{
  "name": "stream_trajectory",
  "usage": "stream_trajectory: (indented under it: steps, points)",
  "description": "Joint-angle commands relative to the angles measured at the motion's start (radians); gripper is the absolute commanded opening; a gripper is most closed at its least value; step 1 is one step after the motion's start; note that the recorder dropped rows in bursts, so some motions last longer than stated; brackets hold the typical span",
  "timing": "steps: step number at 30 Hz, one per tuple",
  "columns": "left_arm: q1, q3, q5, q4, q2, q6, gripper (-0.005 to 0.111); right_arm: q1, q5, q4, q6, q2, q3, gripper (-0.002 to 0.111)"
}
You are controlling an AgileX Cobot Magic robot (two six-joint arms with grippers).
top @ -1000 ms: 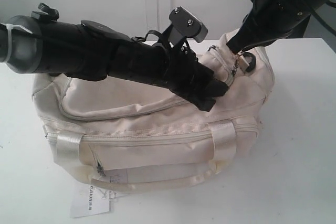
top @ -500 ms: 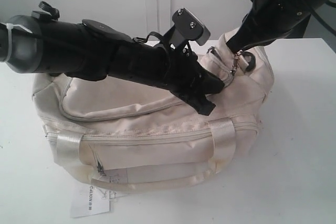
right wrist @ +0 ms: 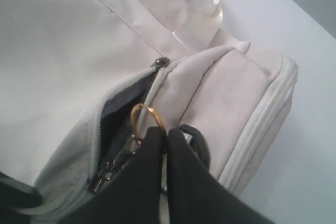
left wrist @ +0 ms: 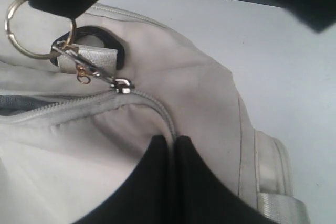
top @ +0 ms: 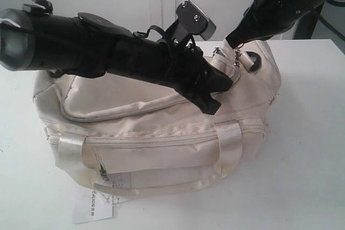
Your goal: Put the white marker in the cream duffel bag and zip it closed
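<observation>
Now: zip-closing in hand | left jaws pinched shut on cream duffel bag (top: pixel 161 127) seam | right jaws clamped on pull ring (right wrist: pixel 142 109) | white marker unseen, presumably inside | next: ring to be drawn along zip (right wrist: pixel 97 129) gaping beside right jaws

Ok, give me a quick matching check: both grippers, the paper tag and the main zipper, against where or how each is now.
Things:
1 left gripper
2 right gripper
3 paper tag
4 main zipper

States:
A lying on the table by the bag's front
B pinching the gold ring
C partly open, dark lining showing
D closed on the cream duffel bag at its zipper seam

Pairs: 1-D, 2-B, 3-A, 4-C
</observation>
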Motion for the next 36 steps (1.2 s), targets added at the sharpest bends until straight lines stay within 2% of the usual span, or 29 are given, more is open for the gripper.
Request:
stream_trajectory:
  steps: [1,14,16,21,24,28,33,36]
  points:
    - [0.0,-0.004,0.062,-0.009,-0.011,-0.007,0.0,-0.007,-0.11,-0.006,-0.004,0.009,0.0,0.0]
    - [0.0,-0.004,0.063,-0.009,-0.011,-0.007,0.0,-0.007,-0.165,-0.004,0.001,0.049,0.0,0.0]
    - [0.0,-0.004,0.063,-0.009,-0.011,-0.007,0.0,-0.007,-0.123,-0.004,0.012,0.049,0.0,0.0]
    - [0.0,-0.004,0.04,-0.009,-0.011,-0.007,0.0,-0.027,0.112,0.022,0.042,0.032,-0.006,0.001]
    - [0.0,-0.004,0.04,-0.009,-0.011,-0.007,0.0,-0.094,0.164,0.197,0.019,0.032,-0.006,0.01]
    - [0.0,-0.004,0.04,-0.009,-0.011,-0.007,0.0,-0.182,0.2,0.443,-0.054,0.032,-0.006,0.033]
    - [0.0,-0.004,0.042,-0.009,-0.011,-0.007,0.0,-0.187,0.192,0.458,-0.042,0.056,-0.006,0.056]
    - [0.0,-0.004,0.051,-0.009,-0.011,-0.007,0.0,-0.187,0.161,0.488,-0.04,0.085,-0.006,0.057]
